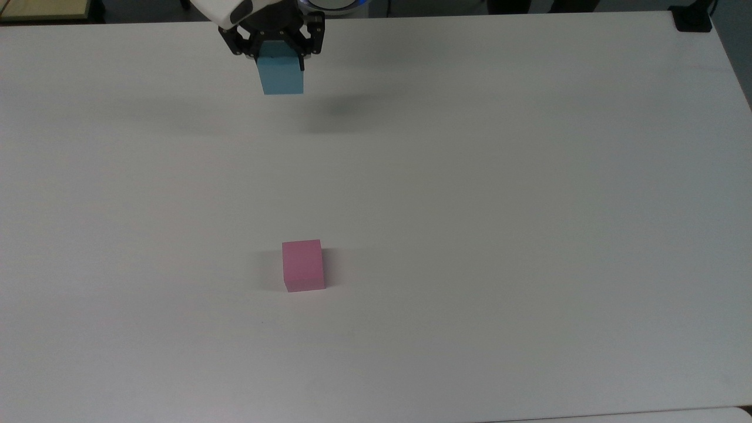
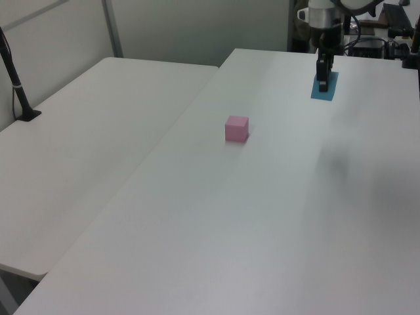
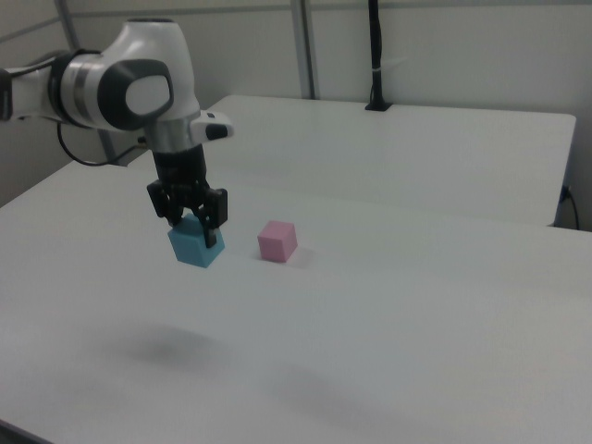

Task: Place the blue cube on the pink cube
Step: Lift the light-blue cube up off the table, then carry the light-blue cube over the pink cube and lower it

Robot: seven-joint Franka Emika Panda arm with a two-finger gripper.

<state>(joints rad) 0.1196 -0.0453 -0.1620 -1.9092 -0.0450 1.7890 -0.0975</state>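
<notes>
The blue cube (image 1: 282, 75) hangs well above the white table (image 1: 529, 205), held from above by my gripper (image 1: 276, 50), which is shut on it. The same blue cube (image 3: 195, 245) shows under the gripper (image 3: 196, 231) in the right view, clear of the table, with its shadow below. In the left view the blue cube (image 2: 325, 86) sits at the top right, with the gripper (image 2: 323, 82) on it. The pink cube (image 1: 303, 265) rests alone on the table, lower in the top view, apart from the gripper. The pink cube (image 2: 237, 128) (image 3: 277, 240) stands upright.
A second white table (image 2: 98, 131) adjoins this one on the left view's left. A black post (image 2: 16, 82) stands on it, and a black base (image 1: 692, 17) sits at the top view's upper right corner.
</notes>
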